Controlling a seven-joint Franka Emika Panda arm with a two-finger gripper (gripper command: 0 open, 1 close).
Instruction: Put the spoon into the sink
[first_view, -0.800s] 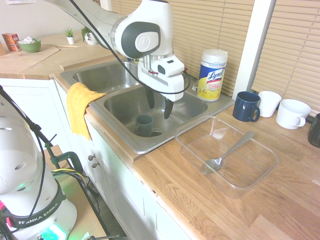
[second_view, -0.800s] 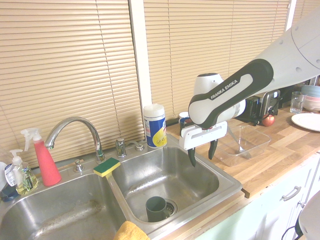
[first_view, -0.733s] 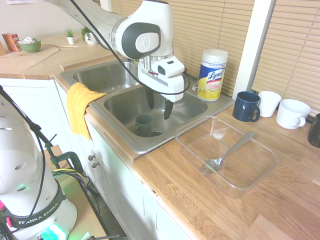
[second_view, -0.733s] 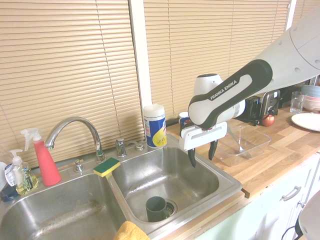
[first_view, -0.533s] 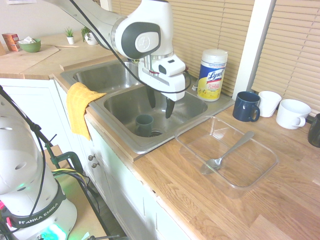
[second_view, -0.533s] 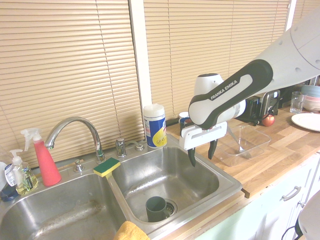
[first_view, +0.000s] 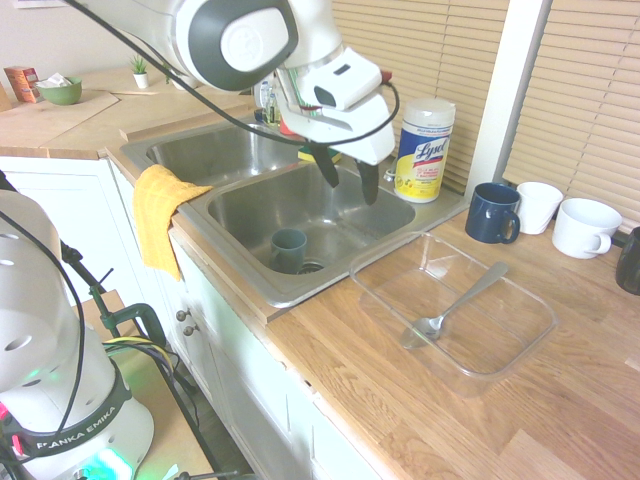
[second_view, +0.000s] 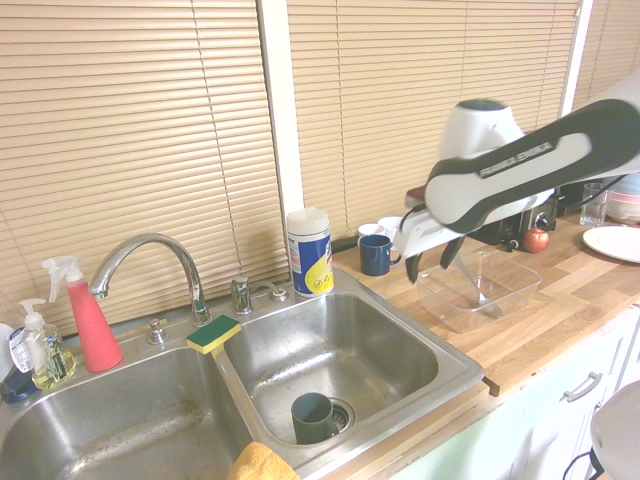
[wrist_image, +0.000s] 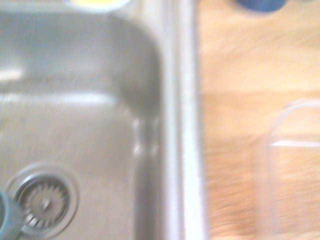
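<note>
Looking at the first exterior view, our gripper (first_view: 346, 185) has jaws apart, nothing grasped; arm top cut off, upper left. Spoon (first_view: 452, 308): slim, silver, slanting in clear dish (first_view: 540, 345), lower right.

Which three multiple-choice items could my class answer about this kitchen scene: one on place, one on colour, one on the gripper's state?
1. Where is the spoon? A in the sink; B in the glass dish; C in a mug
2. What colour is the towel? A orange-yellow; B red; C black
3. How is the gripper? A shut on a sponge; B shut on a mug; C open and holding nothing

1 B: the spoon leans inside the glass dish.
2 A: the towel at the sink's edge is orange-yellow.
3 C: the gripper shows its fingers apart, nothing between.
</note>
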